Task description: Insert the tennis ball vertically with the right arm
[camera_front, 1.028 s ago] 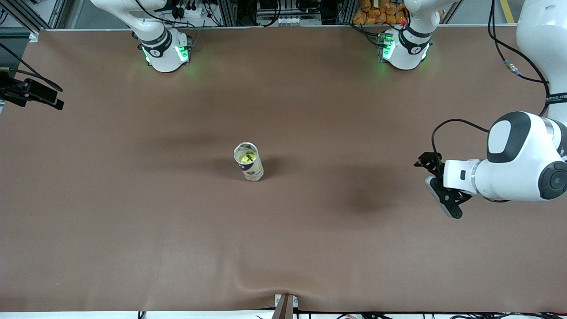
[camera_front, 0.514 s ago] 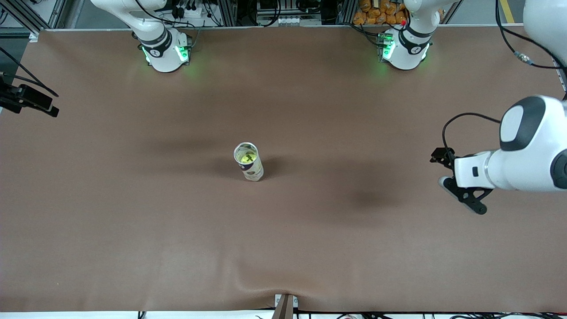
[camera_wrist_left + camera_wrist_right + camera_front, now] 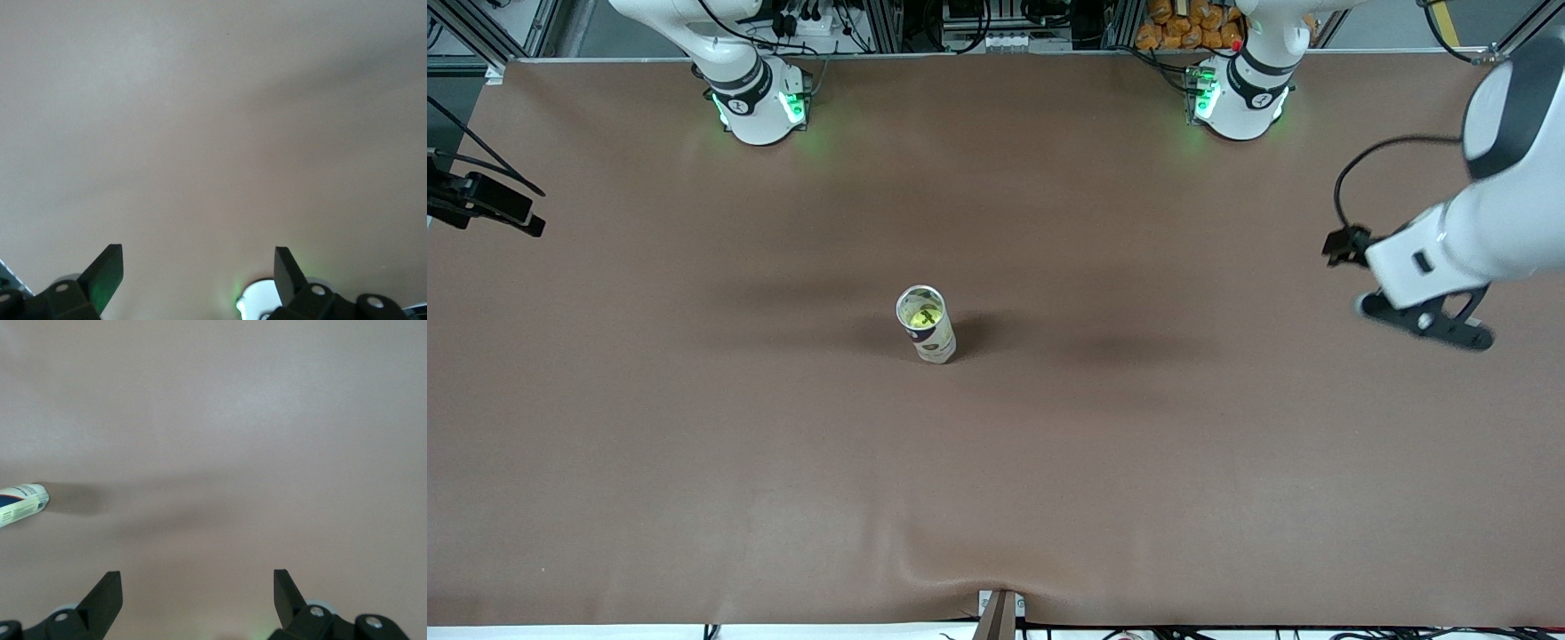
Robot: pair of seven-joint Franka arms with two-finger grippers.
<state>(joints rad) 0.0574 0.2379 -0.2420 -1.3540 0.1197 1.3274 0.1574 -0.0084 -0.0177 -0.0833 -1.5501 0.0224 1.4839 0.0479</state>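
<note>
A clear tube (image 3: 927, 325) stands upright near the middle of the brown bench (image 3: 694, 427), and a yellow-green tennis ball (image 3: 921, 313) sits down inside it, visible through the open top. The right claw (image 3: 197, 587) hangs in the air at the right arm's end of the bench, well apart from the tube, its fingers (image 3: 107, 593) spread wide and holding nothing; its wrist view catches only the tube's lower end (image 3: 23, 505) at the edge. The left claw (image 3: 1427, 320) hovers over the left arm's end of the bench, also well away from the tube, its fingers (image 3: 107, 270) spread apart and empty.
</note>
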